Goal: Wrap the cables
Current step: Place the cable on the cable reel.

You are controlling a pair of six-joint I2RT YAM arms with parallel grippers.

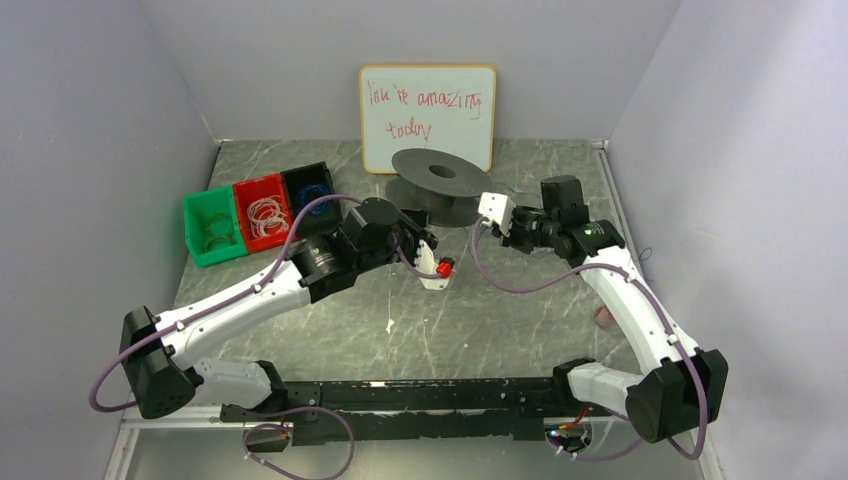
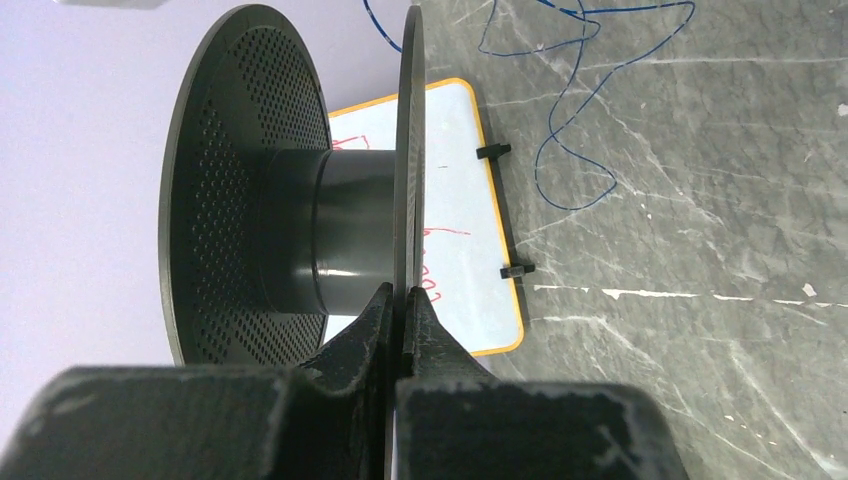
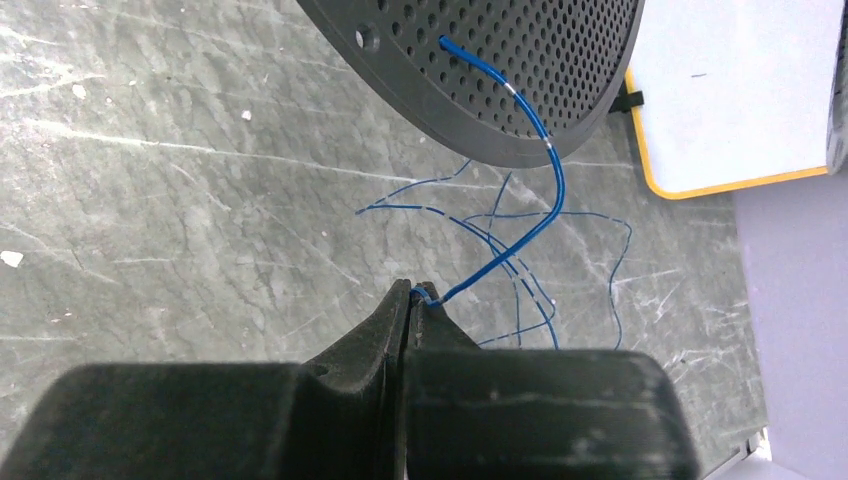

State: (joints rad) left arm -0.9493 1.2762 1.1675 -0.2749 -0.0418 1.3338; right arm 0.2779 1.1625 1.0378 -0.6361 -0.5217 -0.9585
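Spool (image 2: 340, 230) sat clamped by its flange in left pincer (image 2: 403, 295), likely to steady it; right pincer (image 3: 412, 295) pinched cable (image 3: 557, 190), tip threaded into a flange hole, slack loose on counter (image 3: 150, 200).

There are 2 white-and-black robot arms (image 1: 250, 295) (image 1: 632, 300), 1 black perforated plastic spool (image 1: 440, 180), 1 orange-framed whiteboard (image 1: 427, 115), 3 small plastic bins (image 1: 270, 243) and 1 tangled thin blue cable (image 3: 561, 190).

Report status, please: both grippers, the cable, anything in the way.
Left gripper shut on spool flange. Right gripper shut on blue cable, its tip at a hole in the flange. Rest of cable loose on table; nothing blocking seen.
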